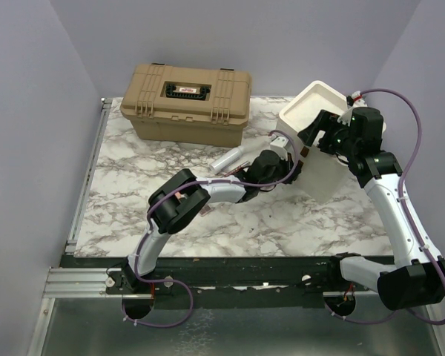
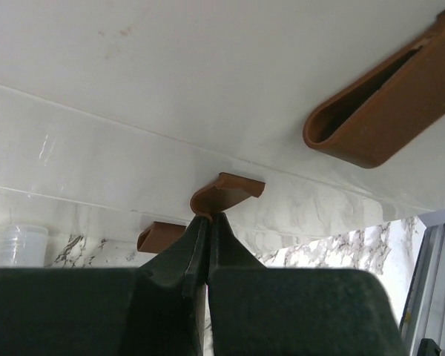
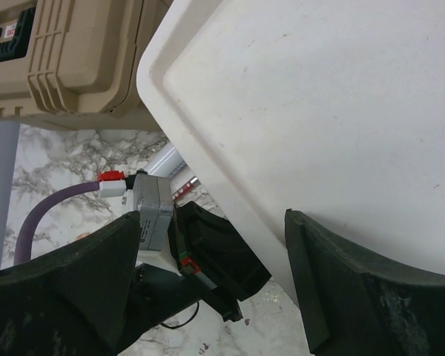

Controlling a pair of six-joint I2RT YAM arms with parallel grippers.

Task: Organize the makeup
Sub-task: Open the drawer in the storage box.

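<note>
A pale cylindrical tube [image 1: 230, 158] lies on the marble table beside my left arm; it also shows in the right wrist view [image 3: 163, 159]. A thin reddish stick [image 1: 236, 172] lies next to it. The black brushes and the light-blue piece are out of view. My left gripper [image 1: 289, 167] is at the front of the tilted white drawer box [image 1: 322, 167], shut on the lip of a brown drawer handle [image 2: 226, 191]. My right gripper [image 1: 323, 132] is open, its fingers [image 3: 356, 289] straddling the box's top edge [image 3: 230, 185].
The big tan latched case [image 1: 187, 102] stands at the back left, close behind the tube. Two more brown handles [image 2: 382, 104] sit on the box front. A translucent round container [image 2: 15, 245] shows low on the left of the left wrist view. Purple walls enclose the table.
</note>
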